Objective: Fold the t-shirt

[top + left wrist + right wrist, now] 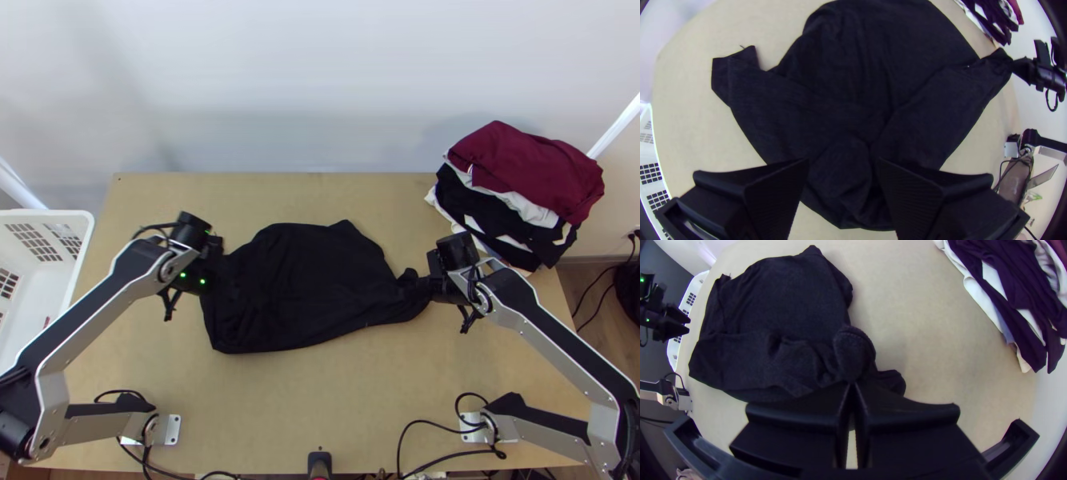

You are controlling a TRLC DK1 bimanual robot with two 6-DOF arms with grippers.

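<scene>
The black t-shirt lies on the table, its top side smoother and its right end bunched. My left gripper is over the shirt's left end. In the left wrist view my left gripper stands open, with the shirt beneath and between its fingers. At the shirt's right end is my right gripper. In the right wrist view my right gripper is shut on a bunched part of the shirt; a rounded lump of cloth rises just ahead of the fingertips.
A pile of folded clothes, dark red on top of black and white, stands at the table's back right corner. A white basket is beside the table's left edge. Bare tabletop shows in front of the shirt.
</scene>
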